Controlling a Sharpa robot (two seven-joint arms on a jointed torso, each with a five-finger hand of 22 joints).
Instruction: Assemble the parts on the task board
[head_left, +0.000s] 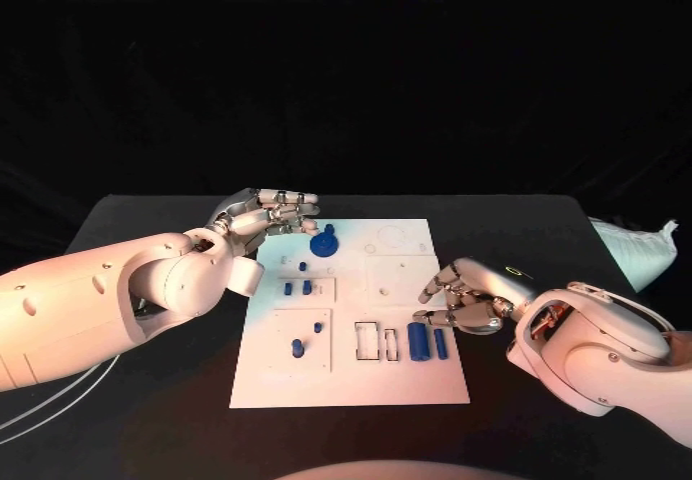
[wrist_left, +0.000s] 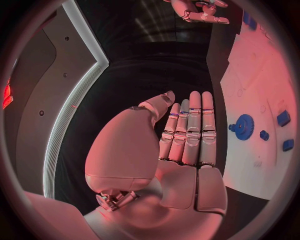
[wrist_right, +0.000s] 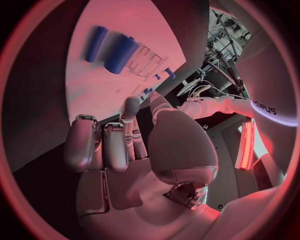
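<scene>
Parts in blue lie spread over the white task board (head_left: 418, 385), which sits in the middle of the black table (head_left: 144, 420). Nearest the robot, a small upright peg (head_left: 297, 347) stands in the board's left panel, with a tiny blue stud (head_left: 317, 326) just beyond it. To the right of that panel are two empty rectangular slots (head_left: 378, 340), then a thick blue cylinder (head_left: 418, 341) lying flat and a thinner blue rod (head_left: 440, 343) just beside it, both pointing away from the robot. The right hand (head_left: 464, 298) hangs over the board's right edge close to these two pieces, touching neither; its fingers are loosely curled and apart, and it holds nothing. In the right wrist view the same cylinder (wrist_right: 119, 54) and rod (wrist_right: 95, 43) lie beyond the fingertips (wrist_right: 130, 107), well clear of them. Farther on, two short blue pegs (head_left: 297, 288) stand in a small panel, with another stud (head_left: 302, 266) beyond. At the far left part of the board lies a blue gear (head_left: 323, 243). The left hand (head_left: 267, 215) hovers at the board's far left corner, just beside the gear, fingers nearly straight and gripping nothing. In the left wrist view its fingers (wrist_left: 195, 125) are straight and side by side, with the gear (wrist_left: 243, 126) apart from them on the board
</scene>
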